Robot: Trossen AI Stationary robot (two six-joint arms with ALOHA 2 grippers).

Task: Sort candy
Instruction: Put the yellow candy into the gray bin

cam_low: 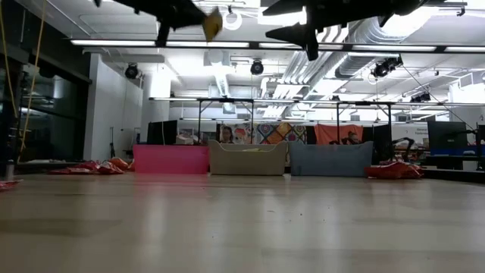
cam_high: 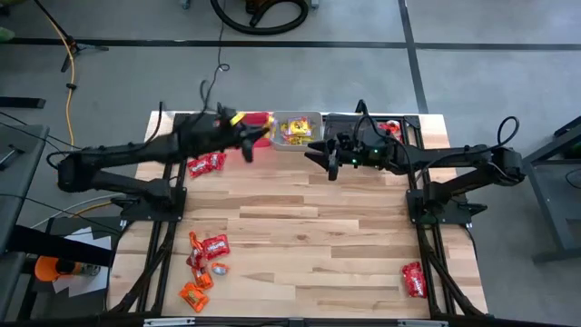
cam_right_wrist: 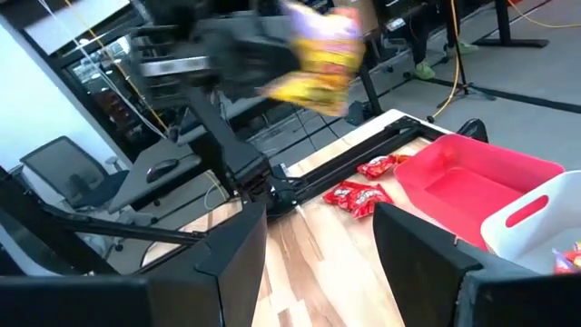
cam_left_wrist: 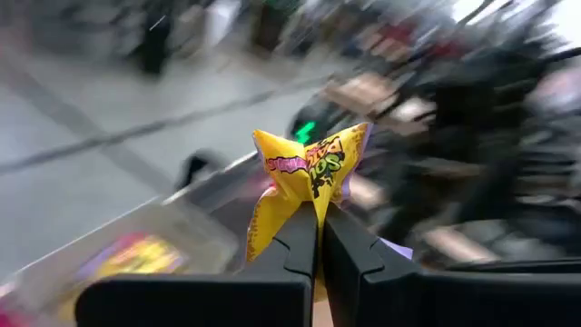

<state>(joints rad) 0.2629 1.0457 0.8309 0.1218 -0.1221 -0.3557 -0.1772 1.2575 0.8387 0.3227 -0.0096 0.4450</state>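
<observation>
My left gripper [cam_high: 254,136] is up above the table's far edge, near the red bin [cam_high: 260,119] and the clear bin [cam_high: 298,128], and is shut on a yellow candy packet [cam_left_wrist: 309,168]. The low view shows that packet [cam_low: 212,23] high above the table. The clear bin holds yellow candies. My right gripper [cam_right_wrist: 331,259] is open, holds nothing and hovers in front of the dark bin [cam_high: 368,127]. Red candies [cam_high: 207,163] lie near the red bin. More red and orange ones [cam_high: 204,259] lie at the near left. One red packet [cam_high: 414,279] lies at the near right. My left gripper pinches the yellow candy packet by its lower edge [cam_left_wrist: 313,213] between the two shut fingers. The rest of the packet stands up past the fingertips [cam_left_wrist: 300,227]. The packet is lifted clear of the table and bins.
The three bins stand in a row along the table's far edge [cam_low: 248,158]. The two arms' grippers are close together above that row. Bare wood lies across the table's middle [cam_high: 300,227]. Black frame rails run along the left and right sides.
</observation>
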